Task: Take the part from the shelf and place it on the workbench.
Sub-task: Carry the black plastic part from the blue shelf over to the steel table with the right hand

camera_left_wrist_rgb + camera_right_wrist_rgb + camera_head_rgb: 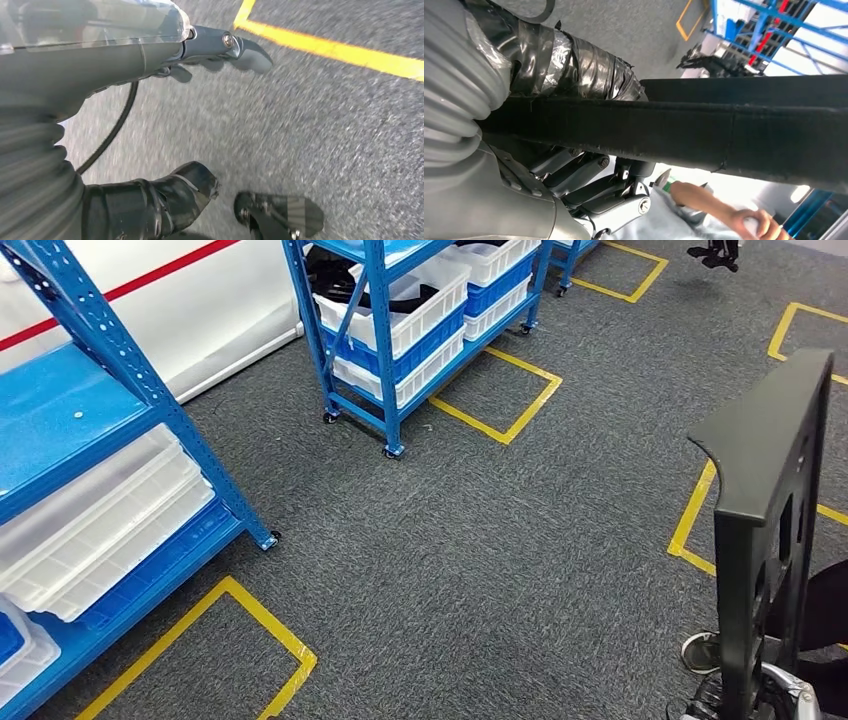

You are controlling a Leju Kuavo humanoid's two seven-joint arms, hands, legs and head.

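Two blue shelves stand on the grey carpet: one at nine o'clock in the head view, holding flat white trays, and another at twelve o'clock, loaded with white and blue bins. Yellow tape marks rectangles on the floor beside them.

At three to five o'clock the part, a tall black frame with a flat top edge and cut-out openings, stands upright, carried low by the right hand. In the right wrist view the same part runs as a long dark bar across the hand, with the taped thumb pressed on one side and the grey fingers curled against the other, so the hand grips it. Beyond it a person's arm reaches across, and a shoe shows on the carpet at five o'clock in the head view.

The left hand hangs over the carpet with nothing in it; its thumb and fingers lie well apart. A yellow line crosses the floor past the fingers.
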